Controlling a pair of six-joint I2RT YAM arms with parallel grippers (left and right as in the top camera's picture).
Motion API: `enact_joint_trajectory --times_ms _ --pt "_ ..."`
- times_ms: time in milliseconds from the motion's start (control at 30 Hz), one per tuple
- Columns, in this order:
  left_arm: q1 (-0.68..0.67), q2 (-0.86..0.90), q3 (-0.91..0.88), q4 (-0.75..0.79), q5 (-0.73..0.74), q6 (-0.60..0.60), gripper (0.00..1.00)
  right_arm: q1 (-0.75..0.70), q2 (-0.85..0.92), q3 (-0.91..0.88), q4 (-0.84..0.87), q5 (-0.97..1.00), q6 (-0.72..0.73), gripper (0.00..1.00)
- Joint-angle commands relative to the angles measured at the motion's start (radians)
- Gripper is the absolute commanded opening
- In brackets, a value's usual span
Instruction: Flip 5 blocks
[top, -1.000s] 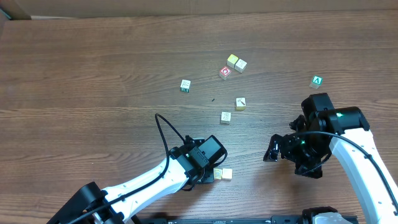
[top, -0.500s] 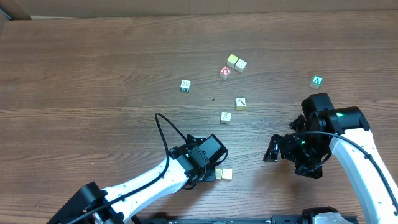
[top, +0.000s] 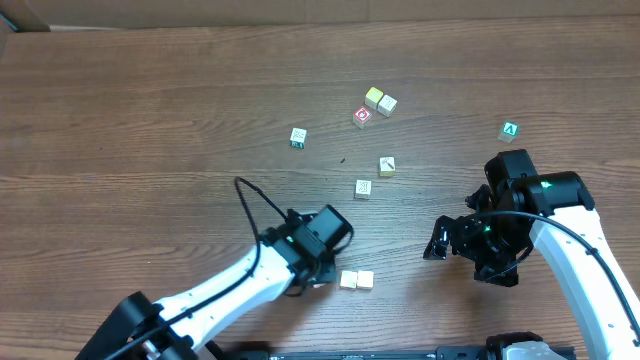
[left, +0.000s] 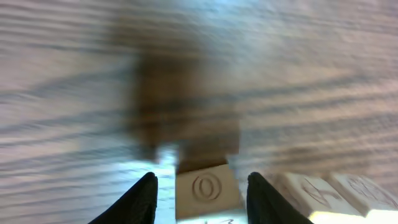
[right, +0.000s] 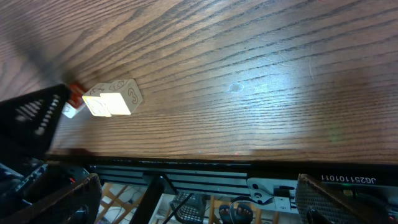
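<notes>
Left gripper (left: 202, 180): its fingers are parted, one on each side of a small cream wooden cube printed with an "O" (left: 207, 188). A bright strip of table shows between the left finger and that cube. The right finger stands just beside it, with no visible pressing.
"O" cube: it lies between those fingers, toward the front of the brown wood-grain table (top: 150, 120). The overhead view hides it under the wrist, and whether it rests on the wood is unclear.
Near pair: the left cream cube (top: 348, 281) and the right cream cube (top: 365, 281) touch side by side, just right of the left gripper.
Change, left arm: since a second ago the wrist has drawn back up and to the left. The left cream cube, half covered then, now shows whole. The black cable loop (top: 250, 195) has swung left with the arm.
Right gripper (top: 440, 242): its jaws are spread wide around nothing, well right of the near pair, in the same place as before.
Middle cubes: the cream cube with grey print (top: 362, 188) and the cream cube with a dark mark (top: 386, 166) lie near each other, unmoved.
Far cubes: the pale yellow cube (top: 374, 97) touches the off-white cube (top: 387, 104). The cube with green-dark print (top: 298, 137) sits alone to the left. None has moved.
Others: the red-marked cube (top: 362, 116) lies just beside the yellow one, and the green "A" cube (top: 510, 130) lies far right. Both are where they were.
</notes>
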Motion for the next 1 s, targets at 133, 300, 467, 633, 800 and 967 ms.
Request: enact_joint_trajectory --times_ms 133,300,467,633,800,967 --pt "0.097 -0.138 0.056 -0.058 0.023 0.211 0.47 -0.005 0.000 0.019 0.011 -0.005 -0.004 1.00" --pt "0.100 -0.159 0.056 -0.150 0.034 0.180 0.16 -0.005 0.000 0.019 0.024 -0.005 -0.004 1.00" --pt "0.100 -0.158 0.050 -0.276 0.027 0.080 0.04 -0.005 0.000 0.019 0.023 -0.005 -0.005 1.00" --pt "0.098 -0.140 0.026 -0.263 0.064 0.082 0.04 -0.005 0.000 0.019 0.024 -0.005 -0.008 1.00" --pt "0.098 -0.066 0.024 -0.220 0.147 0.105 0.04 -0.005 0.000 0.019 0.018 -0.005 -0.008 1.00" --pt "0.097 0.031 0.024 -0.208 0.175 0.103 0.04 -0.005 0.000 0.019 0.016 -0.005 -0.007 1.00"
